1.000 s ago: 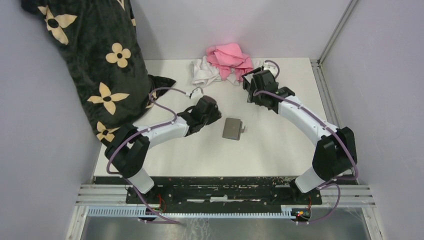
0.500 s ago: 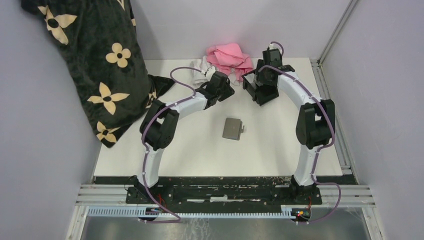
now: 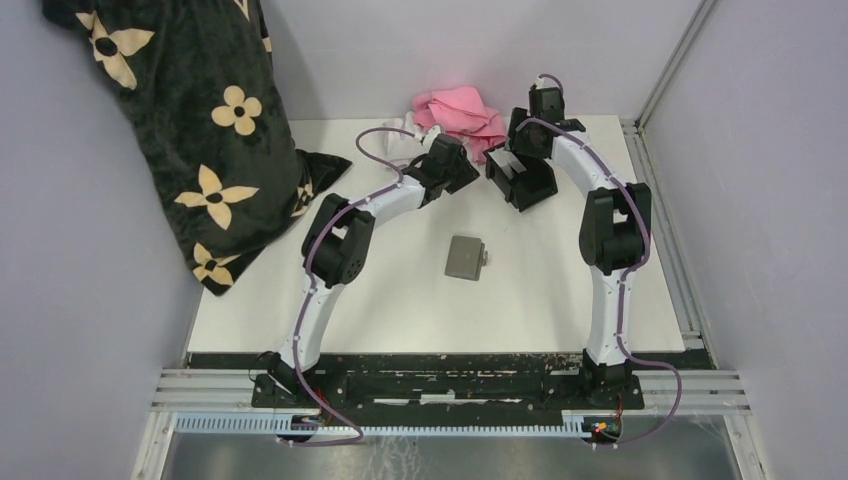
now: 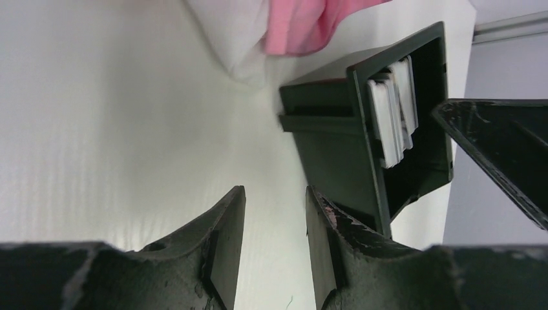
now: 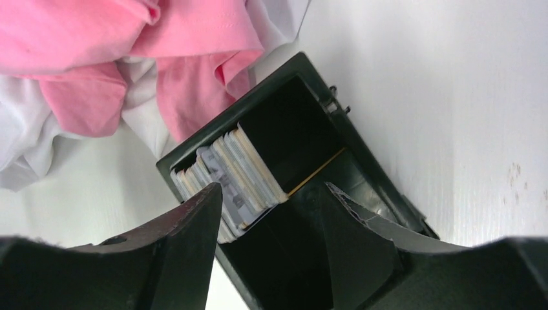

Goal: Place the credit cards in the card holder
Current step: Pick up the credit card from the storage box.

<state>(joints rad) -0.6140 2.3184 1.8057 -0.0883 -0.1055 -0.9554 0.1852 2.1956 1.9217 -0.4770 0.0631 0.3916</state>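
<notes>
The black card holder [image 3: 537, 190] stands at the back of the table, right of centre. Several credit cards [image 5: 236, 171] stand on edge, stacked against one end wall of the holder [image 5: 369, 174]. They also show in the left wrist view [image 4: 391, 110], inside the holder [image 4: 336, 152]. My right gripper [image 5: 273, 190] is open and empty, its jaws straddling the holder's open top right by the stack; it shows in the top view [image 3: 520, 165]. My left gripper [image 4: 274, 194] is open and empty, just left of the holder above bare table, also in the top view [image 3: 468, 170].
A pink and white heap of cloth [image 3: 450, 122] lies right behind the holder. A grey folded wallet [image 3: 465, 257] lies in the middle of the table. A black flowered fabric [image 3: 190, 120] hangs over the left edge. Walls close the back and sides.
Both arms have reached to the back of the table. The left gripper moved from beside the wallet to just left of the holder. The right arm stretched out further over the holder.
</notes>
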